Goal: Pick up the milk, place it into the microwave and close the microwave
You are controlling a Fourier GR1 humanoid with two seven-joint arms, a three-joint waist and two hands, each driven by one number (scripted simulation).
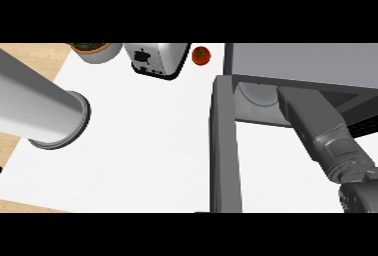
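Observation:
The microwave (303, 62) stands at the right with its door (225, 150) swung open toward me, seen edge-on. My right forearm (332, 145) reaches from the lower right into the microwave's opening, and its hand is hidden under the microwave's top. A pale round turntable plate (255, 96) shows just inside the opening. The milk is nowhere in sight. A thick grey cylinder stands on the counter at the left side, close to my view.
On the white counter (148, 150), a toaster (155, 57) stands at the back, with a red tomato (200, 55) to its right and a potted plant (96, 49) to its left. Wooden floor shows past the counter's left edge.

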